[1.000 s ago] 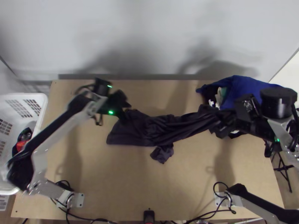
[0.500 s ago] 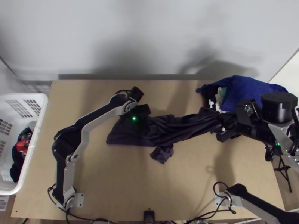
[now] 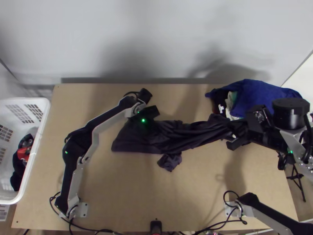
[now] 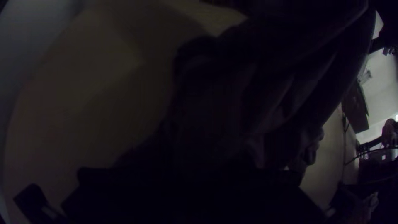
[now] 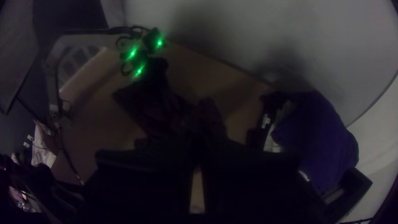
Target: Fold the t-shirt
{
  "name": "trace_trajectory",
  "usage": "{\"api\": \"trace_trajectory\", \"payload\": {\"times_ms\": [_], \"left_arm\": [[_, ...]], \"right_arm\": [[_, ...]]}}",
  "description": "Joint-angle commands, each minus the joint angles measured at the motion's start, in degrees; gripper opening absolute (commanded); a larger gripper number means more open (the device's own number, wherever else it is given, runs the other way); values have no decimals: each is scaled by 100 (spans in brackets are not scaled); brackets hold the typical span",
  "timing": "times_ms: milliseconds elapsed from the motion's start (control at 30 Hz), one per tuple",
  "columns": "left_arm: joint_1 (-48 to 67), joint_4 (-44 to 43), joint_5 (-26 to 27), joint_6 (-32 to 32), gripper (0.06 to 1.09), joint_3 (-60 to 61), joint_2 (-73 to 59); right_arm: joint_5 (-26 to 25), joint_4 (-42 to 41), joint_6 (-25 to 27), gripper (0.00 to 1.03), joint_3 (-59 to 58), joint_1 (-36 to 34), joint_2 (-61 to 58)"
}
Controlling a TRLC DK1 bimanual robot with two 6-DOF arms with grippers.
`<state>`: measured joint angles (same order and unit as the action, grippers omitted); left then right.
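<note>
The dark t-shirt point(image 3: 176, 137) lies bunched in a long strip across the table's middle, broader at its left end, with a small bunched piece sticking out toward the near edge. My left gripper point(image 3: 150, 114) is low over the far side of that broad end, and in the left wrist view the left gripper point(image 4: 190, 171) is shut on the dark cloth point(image 4: 232, 103). At the strip's right end, which is drawn into narrow folds, is my right gripper point(image 3: 239, 132). The right wrist view shows the right gripper point(image 5: 197, 157) shut on the shirt point(image 5: 166, 114).
A blue cloth point(image 3: 260, 94) is heaped with other garments at the back right, just beyond my right gripper. A white basket point(image 3: 37, 137) holding dark and red items stands at the left edge. Bare wood point(image 3: 129, 188) lies on the near side of the shirt.
My left gripper has moved right and come down over the shirt's broad end, its arm bending up more, then shifting slightly. The right gripper has barely moved, its wrist turning a little.
</note>
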<state>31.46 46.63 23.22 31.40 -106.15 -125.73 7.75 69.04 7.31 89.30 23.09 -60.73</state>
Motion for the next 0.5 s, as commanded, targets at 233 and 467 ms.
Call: {"api": "trace_trajectory", "payload": {"times_ms": [233, 467], "left_arm": [[-1309, 522, 613, -828, 26, -442, 3019], [-1793, 1155, 604, -802, 26, -284, 4347]], "right_arm": [[-1, -162, -19, 7, 483, -490, 105], [7, -294, -300, 7, 826, -534, 175]]}}
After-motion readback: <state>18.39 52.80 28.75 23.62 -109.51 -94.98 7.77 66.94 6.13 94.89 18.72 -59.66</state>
